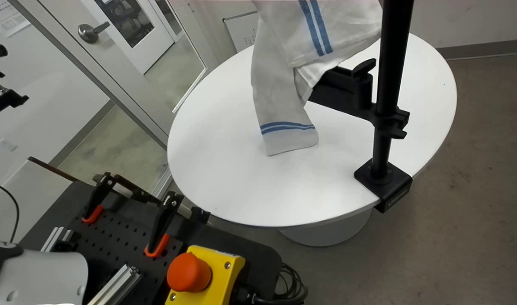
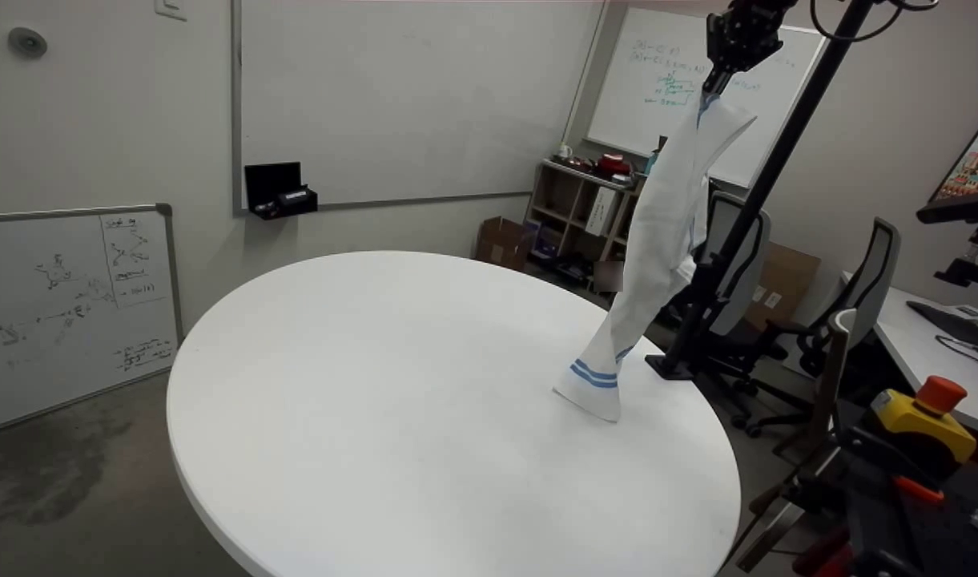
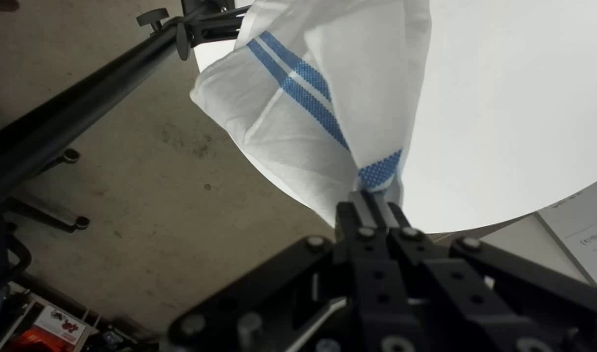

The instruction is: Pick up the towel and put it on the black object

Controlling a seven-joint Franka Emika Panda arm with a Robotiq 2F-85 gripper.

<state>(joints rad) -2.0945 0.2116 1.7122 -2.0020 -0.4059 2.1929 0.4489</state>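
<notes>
Your tool (image 3: 370,196) pinched the towel (image 1: 279,84). Likely you needed it balanced across the bar (image 1: 338,94) before release.

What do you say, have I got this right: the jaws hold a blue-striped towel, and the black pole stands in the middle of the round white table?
Not quite. The black pole stands at the edge of the round white table, not in the middle, as both exterior views show. The jaws do hold a blue-striped towel.
</notes>
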